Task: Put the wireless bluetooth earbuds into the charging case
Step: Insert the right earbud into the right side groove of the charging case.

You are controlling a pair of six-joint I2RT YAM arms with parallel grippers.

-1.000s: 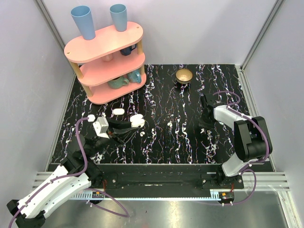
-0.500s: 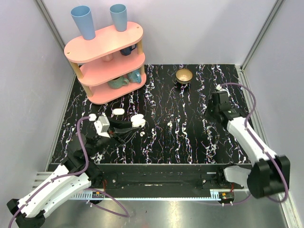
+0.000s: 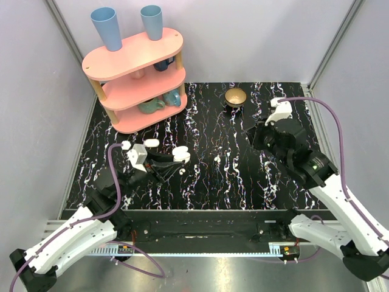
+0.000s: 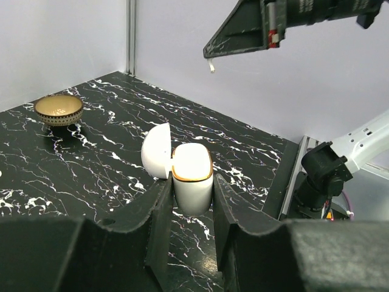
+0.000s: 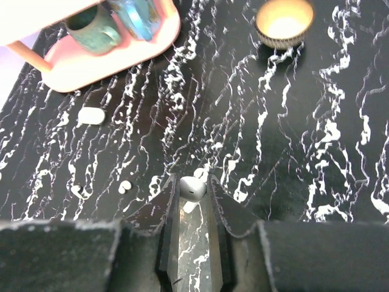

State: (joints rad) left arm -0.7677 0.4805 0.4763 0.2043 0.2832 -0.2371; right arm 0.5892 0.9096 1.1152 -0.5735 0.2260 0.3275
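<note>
Earbud [image 5: 192, 188] pinched by right tool [image 5: 192, 181], clearest from wrist, left tool [image 4: 192, 185] clamping charging case [image 4: 193, 170]

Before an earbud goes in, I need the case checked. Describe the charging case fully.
The charging case is small, rounded, glossy white plastic with a thin gold rim at its mouth. It stands upright, hinged lid swung open to one side, clamped between the jaws of the left gripper.

White charging case [image 4: 192, 176], gold-rimmed; black table [image 3: 231, 182] veined white.
</note>
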